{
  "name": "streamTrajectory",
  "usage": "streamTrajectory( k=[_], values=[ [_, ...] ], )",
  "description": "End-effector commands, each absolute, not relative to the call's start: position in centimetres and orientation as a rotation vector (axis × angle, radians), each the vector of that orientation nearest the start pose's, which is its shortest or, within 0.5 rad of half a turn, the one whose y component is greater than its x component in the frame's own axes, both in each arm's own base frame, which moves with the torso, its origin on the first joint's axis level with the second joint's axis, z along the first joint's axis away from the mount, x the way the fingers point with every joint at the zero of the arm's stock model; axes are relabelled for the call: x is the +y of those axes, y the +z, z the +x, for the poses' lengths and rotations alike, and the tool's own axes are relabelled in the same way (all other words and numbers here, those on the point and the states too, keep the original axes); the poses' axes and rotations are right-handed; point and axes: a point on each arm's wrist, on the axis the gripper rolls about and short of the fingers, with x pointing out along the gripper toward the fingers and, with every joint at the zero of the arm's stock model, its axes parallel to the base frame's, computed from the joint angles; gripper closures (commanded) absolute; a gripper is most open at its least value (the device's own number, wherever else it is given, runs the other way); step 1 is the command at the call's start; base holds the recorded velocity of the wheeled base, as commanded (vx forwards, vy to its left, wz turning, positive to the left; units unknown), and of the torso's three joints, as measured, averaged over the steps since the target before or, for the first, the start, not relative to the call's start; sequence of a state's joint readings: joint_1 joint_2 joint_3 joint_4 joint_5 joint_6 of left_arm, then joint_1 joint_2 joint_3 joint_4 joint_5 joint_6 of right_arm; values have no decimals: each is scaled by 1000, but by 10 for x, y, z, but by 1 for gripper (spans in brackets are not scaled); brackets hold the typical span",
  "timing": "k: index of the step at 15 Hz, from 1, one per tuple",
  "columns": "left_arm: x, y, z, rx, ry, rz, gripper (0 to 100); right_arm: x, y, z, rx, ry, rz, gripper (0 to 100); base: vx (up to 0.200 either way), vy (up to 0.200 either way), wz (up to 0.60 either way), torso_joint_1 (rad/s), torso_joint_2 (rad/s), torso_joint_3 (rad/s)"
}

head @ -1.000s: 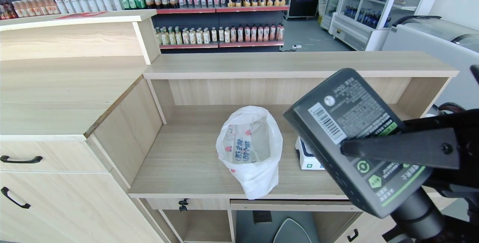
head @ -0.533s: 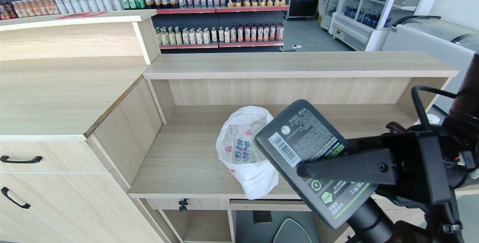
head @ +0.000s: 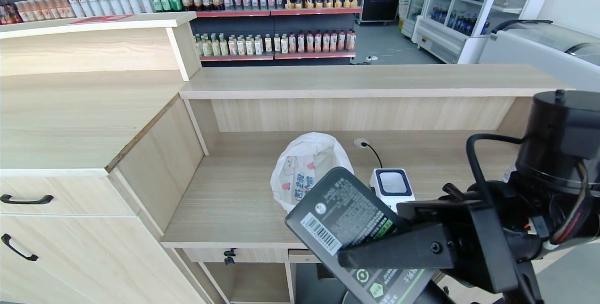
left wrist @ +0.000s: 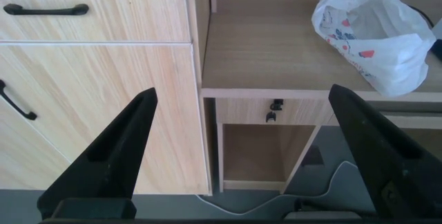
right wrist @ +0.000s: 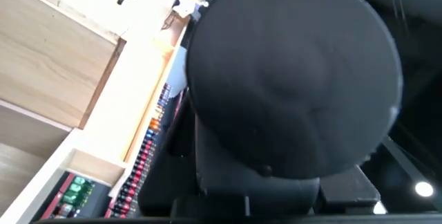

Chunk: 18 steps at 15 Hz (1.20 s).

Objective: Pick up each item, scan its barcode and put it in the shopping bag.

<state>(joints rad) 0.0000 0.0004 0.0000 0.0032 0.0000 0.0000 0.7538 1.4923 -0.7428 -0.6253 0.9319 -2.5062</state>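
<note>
Rookie: Pack first. It's a dark flat one pinched in your right jaws, hanging in the air just in front of the bench's front edge, near the scanner and the shopping bag. Its barcode looks up at the head camera, not at the scanner window.

Oldhand: Yep, and I reckon that's your problem. The scanner window faces up, so if the scan is the step in hand, you'd want to roll the wrist until the label looks down at the window. Then hold it right over the glass, close but not touching. One finger lies across the printed face near the label but not over it, so it shouldn't block the read.

Rookie: The bag stands on the bench just beside the scanner, on your left of it. Its mouth is open and there's nothing inside yet. Your left jaws are spread wide with nothing in them, raised in front of the drawers, well apart from the bag.

Oldhand: That thin plastic looks floppy to me. Come in from above the mouth, narrow edge first, and let go low so the rim doesn't fold. Also mind the cable behind the scanner.
</note>
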Motion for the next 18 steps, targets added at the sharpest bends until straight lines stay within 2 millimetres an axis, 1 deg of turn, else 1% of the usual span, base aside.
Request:
streamTrajectory(
  k=[1,6,7,8,9,10,12,13,14,15,16,17,18],
  values=[
    [0,75,-23,3,0,0,0,186,220,170,2511,-1092,2290,100,0,0,0,0,0,0],
    [0,75,-23,3,0,0,0,187,220,169,2515,-1119,2280,100,0,0,0,0,0,0],
    [0,75,-23,3,0,2,0,189,224,169,2520,-1138,2278,100,0,0,0,0,0,0],
    [0,75,-23,3,0,0,0,191,231,171,2512,-1158,2315,100,0,0,0,0,0,0],
    [0,75,-23,3,0,0,0,190,242,174,2440,-1199,2465,100,0,0,0,0,0,0],
    [0,75,-23,3,0,0,0,180,254,179,2307,-1280,2751,100,0,0,0,0,0,0],
    [0,75,-23,3,0,2,0,145,282,184,2090,-1426,3366,100,0,0,0,0,0,0],
    [0,75,-23,3,0,0,0,128,289,184,1994,-1413,3611,100,0,0,0,0,0,0],
    [0,75,-23,3,0,2,0,95,290,188,1796,-1470,3965,100,0,0,0,0,0,0],
    [0,75,-23,3,0,0,0,62,285,195,1577,-1384,4211,100,0,0,0,0,0,0],
    [0,75,-23,3,0,0,0,26,285,195,1347,-1162,4415,100,0,0,0,0,0,0],
    [0,75,-23,3,0,0,0,5,284,195,1125,-1027,4550,100,0,0,0,0,0,0],
    [0,75,-23,3,0,0,0,-19,278,194,754,-948,4738,100,0,0,0,0,0,0]
  ],
)
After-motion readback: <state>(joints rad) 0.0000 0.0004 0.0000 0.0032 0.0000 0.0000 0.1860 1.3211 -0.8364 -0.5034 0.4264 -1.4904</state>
